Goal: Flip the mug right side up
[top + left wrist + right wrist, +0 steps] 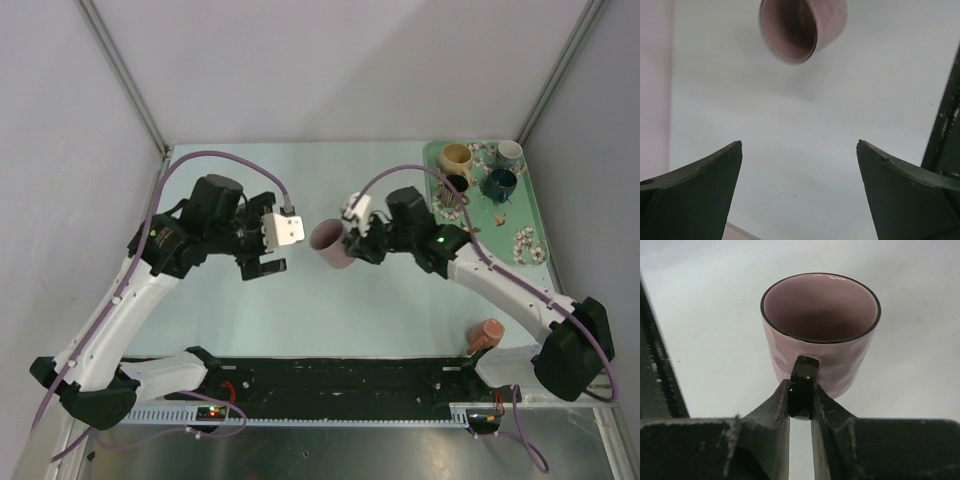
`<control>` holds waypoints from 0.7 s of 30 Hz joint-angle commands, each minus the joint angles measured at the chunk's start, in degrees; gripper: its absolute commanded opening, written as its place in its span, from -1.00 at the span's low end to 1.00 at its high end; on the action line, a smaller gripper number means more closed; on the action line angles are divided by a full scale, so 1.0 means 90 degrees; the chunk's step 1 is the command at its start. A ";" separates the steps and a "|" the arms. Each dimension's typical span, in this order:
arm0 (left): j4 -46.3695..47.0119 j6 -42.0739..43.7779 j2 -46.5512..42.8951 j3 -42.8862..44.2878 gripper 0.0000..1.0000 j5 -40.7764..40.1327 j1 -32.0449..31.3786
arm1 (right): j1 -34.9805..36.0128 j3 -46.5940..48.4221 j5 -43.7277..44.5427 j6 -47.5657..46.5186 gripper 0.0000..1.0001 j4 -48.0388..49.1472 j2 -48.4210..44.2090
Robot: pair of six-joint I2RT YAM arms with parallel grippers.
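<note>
The mug [330, 247] is pink and smooth-glazed, a slightly tapered cylinder with a thin dark rim. It is at mid-table, tipped so its round mouth faces left. Its glossy dark handle [803, 375] is pinched between the flat, scuffed black fingers of the right gripper [801, 395]. Just left of the mug, and apart from it, the left gripper [268, 262] has its wedge-shaped jaws spread wide. At far right lies a green floral tray [535, 215] of mugs — at near right, a terracotta-coloured cup [486, 335].
</note>
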 commanded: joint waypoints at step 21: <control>0.0806 -0.0597 -0.0143 0.0112 0.99 -0.0404 0.0194 | -0.6192 -0.2385 -0.0628 0.0291 -1.00 0.2197 -0.1486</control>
